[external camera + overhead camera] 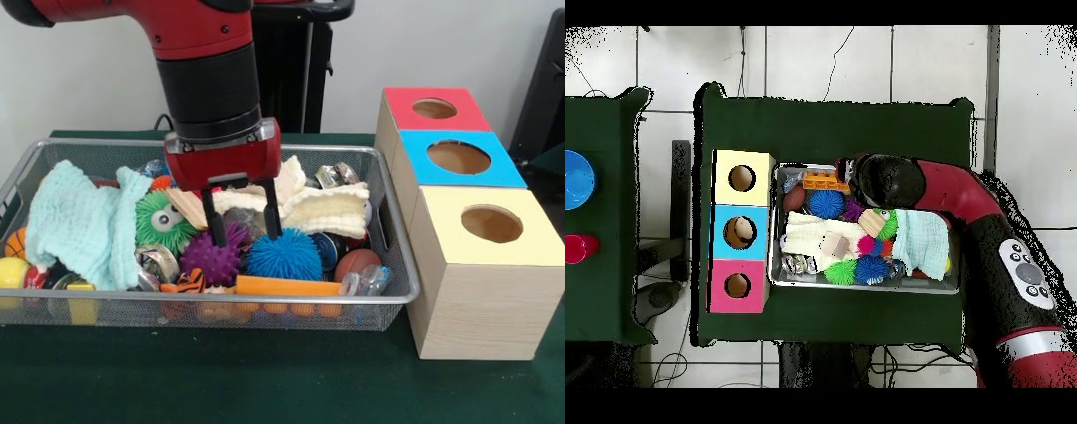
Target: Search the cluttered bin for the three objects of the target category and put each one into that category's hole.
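Silver wire-mesh bin (399, 297) left of three lidded wooden boxes.
Red-topped box (415, 128) farthest back, blue-topped box (410, 172) between, yellow-topped box (477, 300) nearest.

A blue spiky ball (283, 254) sits just right of a purple spiky ball (211, 259); a mint cloth (84, 223) lies left of it.

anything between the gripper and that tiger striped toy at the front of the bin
Yes. The gripper hangs open above the purple spiky ball, which sits just behind and partly over the tiger-striped toy in the wire bin; a shiny can crowds its other side.
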Controlling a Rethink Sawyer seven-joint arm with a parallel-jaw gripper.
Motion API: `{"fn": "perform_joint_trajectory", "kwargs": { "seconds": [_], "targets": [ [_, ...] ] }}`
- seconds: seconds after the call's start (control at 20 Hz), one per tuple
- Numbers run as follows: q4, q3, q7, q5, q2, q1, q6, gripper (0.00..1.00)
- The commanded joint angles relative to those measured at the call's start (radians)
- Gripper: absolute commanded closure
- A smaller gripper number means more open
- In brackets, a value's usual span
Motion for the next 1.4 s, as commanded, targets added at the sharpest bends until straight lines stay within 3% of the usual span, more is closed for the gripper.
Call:
{"fn": "perform_joint_trajectory", "kwargs": {
  "seconds": [0.05, 0.35, 0.75, 0.95, 1.4],
  "targets": [
    [-0.084, 0.074, -0.214, -0.028, -0.010, -0.021, 0.183, 0.00],
    [-0.060, 0.081, -0.187, -0.044, 0.015, -0.027, 0.126, 0.00],
    [0.059, 0.052, -0.073, -0.112, 0.044, -0.022, -0.094, 0.00],
    [0.034, 0.013, -0.069, -0.164, 0.099, 0.002, -0.147, 0.00],
    [-0.045, -0.038, -0.070, -0.250, 0.181, 0.015, -0.144, 0.00]
  ]
}}
